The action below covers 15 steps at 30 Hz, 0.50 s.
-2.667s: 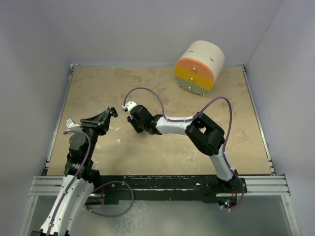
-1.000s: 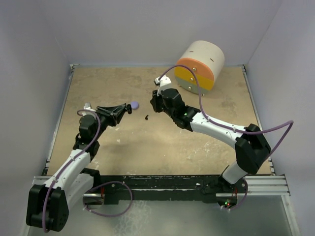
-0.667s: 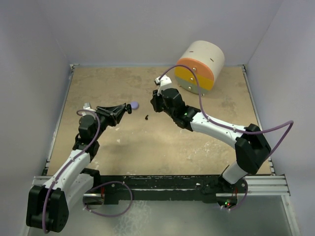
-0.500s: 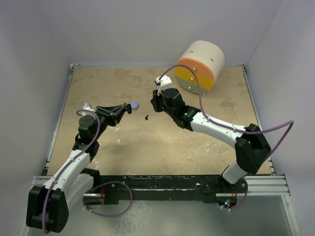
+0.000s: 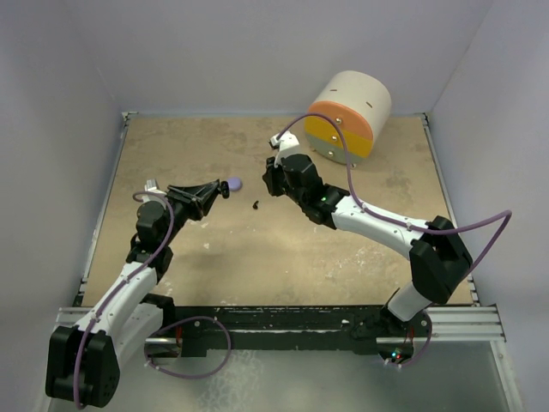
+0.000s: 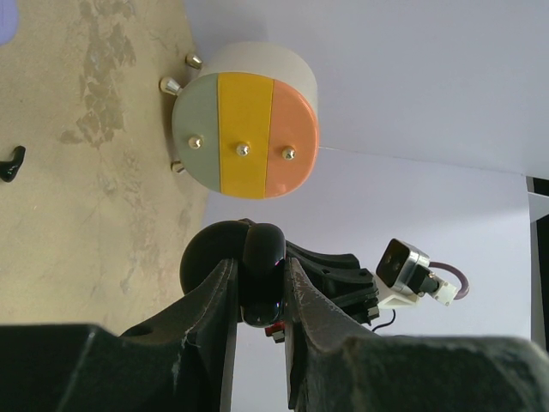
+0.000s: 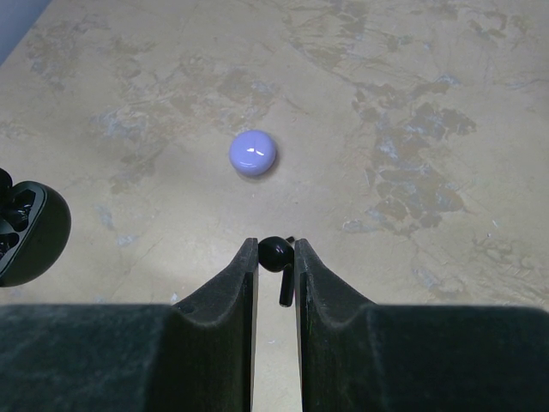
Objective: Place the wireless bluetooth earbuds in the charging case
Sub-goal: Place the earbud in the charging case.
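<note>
My left gripper (image 6: 259, 271) is shut on the open black charging case (image 6: 256, 247) and holds it above the table; the top view shows this gripper (image 5: 216, 190) at centre left. My right gripper (image 7: 275, 256) is shut on a black earbud (image 7: 276, 250), stem pointing back between the fingers, above the table just right of the case (image 7: 31, 233). In the top view the right gripper (image 5: 269, 182) hovers mid-table. A second black earbud (image 5: 256, 204) lies on the table between the grippers, also in the left wrist view (image 6: 11, 163). No lavender earbuds show.
A closed lavender round case (image 5: 232, 183) lies on the table beside the left gripper's tip, also in the right wrist view (image 7: 252, 153). A round drawer unit (image 5: 346, 117) with orange, yellow and green fronts stands at the back right. White walls enclose the table.
Since 2.7 s ago the right arm has stretched toward the back and the left arm has swung right. Over the last second nothing has visibly moved.
</note>
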### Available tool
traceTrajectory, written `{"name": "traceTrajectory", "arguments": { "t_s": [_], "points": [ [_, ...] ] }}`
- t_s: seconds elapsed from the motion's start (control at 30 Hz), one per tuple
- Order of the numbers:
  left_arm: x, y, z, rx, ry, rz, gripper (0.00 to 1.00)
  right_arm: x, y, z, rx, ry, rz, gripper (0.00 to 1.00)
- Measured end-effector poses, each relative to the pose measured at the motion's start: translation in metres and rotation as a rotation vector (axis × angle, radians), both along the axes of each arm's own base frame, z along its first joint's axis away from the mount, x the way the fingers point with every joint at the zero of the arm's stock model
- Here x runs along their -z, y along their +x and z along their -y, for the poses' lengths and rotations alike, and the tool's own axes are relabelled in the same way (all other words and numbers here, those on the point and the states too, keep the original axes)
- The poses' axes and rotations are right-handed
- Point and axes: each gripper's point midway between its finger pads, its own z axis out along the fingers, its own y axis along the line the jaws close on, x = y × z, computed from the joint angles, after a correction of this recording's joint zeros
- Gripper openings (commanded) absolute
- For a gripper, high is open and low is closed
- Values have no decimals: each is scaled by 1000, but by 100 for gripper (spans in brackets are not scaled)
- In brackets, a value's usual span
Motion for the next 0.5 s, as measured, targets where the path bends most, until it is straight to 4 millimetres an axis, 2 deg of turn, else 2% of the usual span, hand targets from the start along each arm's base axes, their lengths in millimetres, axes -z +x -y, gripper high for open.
{"name": "traceTrajectory", "arguments": {
  "t_s": [0.4,0.5],
  "points": [
    [0,0,0,0,0,1,0,1,0,0,0,-2,-2,18],
    [0,0,0,0,0,0,0,1,0,0,0,-2,-2,11]
  ]
}}
